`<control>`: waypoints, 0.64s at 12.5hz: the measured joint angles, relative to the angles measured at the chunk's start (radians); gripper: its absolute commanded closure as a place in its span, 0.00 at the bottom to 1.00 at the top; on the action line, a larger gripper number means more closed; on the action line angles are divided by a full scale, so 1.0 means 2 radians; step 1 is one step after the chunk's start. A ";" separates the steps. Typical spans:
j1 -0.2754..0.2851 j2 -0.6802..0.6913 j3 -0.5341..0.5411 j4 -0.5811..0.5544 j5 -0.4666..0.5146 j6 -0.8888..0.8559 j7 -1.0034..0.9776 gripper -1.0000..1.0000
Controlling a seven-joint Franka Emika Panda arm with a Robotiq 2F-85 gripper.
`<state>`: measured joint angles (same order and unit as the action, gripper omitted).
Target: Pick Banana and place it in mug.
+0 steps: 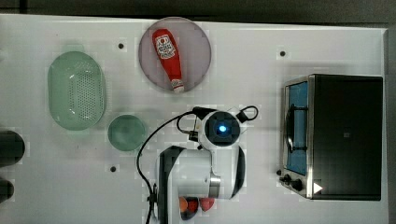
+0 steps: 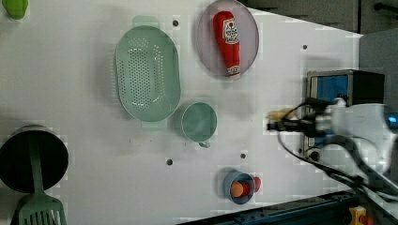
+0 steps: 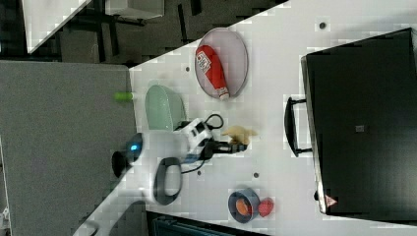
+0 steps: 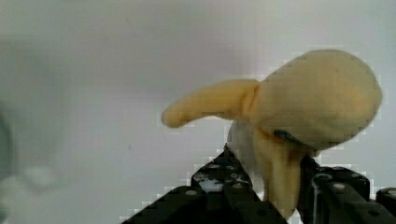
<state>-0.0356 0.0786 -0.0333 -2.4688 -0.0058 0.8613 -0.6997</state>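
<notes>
The banana (image 4: 299,107) is soft and pale yellow, with a peel flap sticking out, and its lower part sits pinched between my black fingers (image 4: 224,186). My gripper (image 4: 275,179) is shut on it. In the right view the banana (image 3: 239,133) lies at the gripper (image 3: 235,146), well above the white table. The left view shows the banana (image 2: 281,113) at the tip of the gripper (image 2: 273,125). The teal-green mug (image 1: 126,132) stands upright to the top view's left of my arm, and the mug (image 2: 199,122) is a good way from the banana.
A pale-green colander (image 1: 77,90) lies beside the mug. A ketchup bottle (image 1: 170,58) rests on a grey plate (image 1: 198,51). The toaster oven (image 1: 334,135) stands at the top view's right. A blue bowl of fruits (image 2: 239,187) and a black utensil holder (image 2: 33,157) are near the left view's bottom.
</notes>
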 measured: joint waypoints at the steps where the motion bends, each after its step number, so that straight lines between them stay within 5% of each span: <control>1: -0.002 -0.035 -0.001 0.003 -0.002 -0.014 0.000 0.68; 5: -0.001 -0.141 0.009 0.043 -0.021 -0.152 0.000 0.68; 8: 0.013 -0.171 0.034 0.069 0.015 -0.194 0.044 0.68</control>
<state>-0.0097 -0.2627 0.0349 -2.3301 0.0247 0.4727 -0.6118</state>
